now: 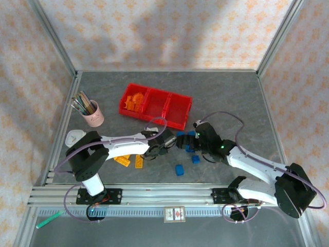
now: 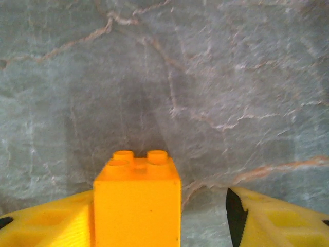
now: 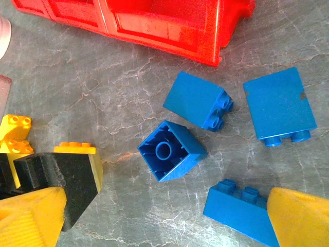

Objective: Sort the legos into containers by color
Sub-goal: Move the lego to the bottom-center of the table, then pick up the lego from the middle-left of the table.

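The surface (image 2: 231, 77) under me looks matt, grey, stone-veined; my left pincer (image 2: 160, 198) has ribbed yellow plastic fingers (image 2: 46, 226); the red containers (image 3: 169, 31) gleam glossy plastic.

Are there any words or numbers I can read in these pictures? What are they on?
None can be read.
small white sign with a red mark, below the front rail: too small to read.
orange-yellow brick: no letters show on its studs.
blue bricks: no writing shows.

Seemingly floral-papered walls (image 1: 169, 31) enclose a grey marbled table (image 1: 226, 98).
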`<state>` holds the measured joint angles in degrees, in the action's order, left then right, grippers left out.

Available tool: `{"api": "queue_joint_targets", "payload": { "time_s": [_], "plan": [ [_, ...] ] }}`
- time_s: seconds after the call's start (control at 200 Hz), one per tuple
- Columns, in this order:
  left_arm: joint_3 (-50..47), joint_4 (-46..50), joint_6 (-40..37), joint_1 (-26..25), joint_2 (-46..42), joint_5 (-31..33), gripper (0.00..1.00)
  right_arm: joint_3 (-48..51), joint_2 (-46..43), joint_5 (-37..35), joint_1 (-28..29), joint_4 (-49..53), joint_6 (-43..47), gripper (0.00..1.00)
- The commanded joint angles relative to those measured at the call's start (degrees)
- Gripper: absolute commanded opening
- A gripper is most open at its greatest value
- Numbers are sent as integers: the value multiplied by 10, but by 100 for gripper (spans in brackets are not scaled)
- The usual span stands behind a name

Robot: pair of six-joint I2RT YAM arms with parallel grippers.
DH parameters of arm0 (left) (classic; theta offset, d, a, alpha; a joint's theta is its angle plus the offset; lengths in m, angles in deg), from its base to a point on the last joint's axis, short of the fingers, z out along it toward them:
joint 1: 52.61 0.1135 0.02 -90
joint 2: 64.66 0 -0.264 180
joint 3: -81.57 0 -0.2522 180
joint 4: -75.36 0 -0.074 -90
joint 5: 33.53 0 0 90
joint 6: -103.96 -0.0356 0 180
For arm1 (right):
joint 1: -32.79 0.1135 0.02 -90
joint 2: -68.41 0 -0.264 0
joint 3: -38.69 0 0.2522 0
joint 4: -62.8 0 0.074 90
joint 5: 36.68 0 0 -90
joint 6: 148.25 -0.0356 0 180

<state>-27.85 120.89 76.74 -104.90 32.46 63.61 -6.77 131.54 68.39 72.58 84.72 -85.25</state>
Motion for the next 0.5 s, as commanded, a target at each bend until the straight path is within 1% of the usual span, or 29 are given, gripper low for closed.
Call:
{"api": "queue_joint_targets", "payload": {
  "time_s": [0.0,0.07,0.165,0.305,0.496],
  "plan": [
    [-3,-7,-13,5,3,30,63,7,-19,6,-7,10,-7,100],
    [-9,-9,-13,7,7,32,59,13,-22,11,-10,2,-8,100],
    [-7,-14,-17,8,15,30,58,8,-18,17,-13,1,-8,100],
    [-3,-10,-19,8,26,35,50,5,-16,19,-14,1,-8,100],
    [-9,-9,-27,11,17,43,41,2,-22,22,-16,-1,-11,100]
  ]
}}
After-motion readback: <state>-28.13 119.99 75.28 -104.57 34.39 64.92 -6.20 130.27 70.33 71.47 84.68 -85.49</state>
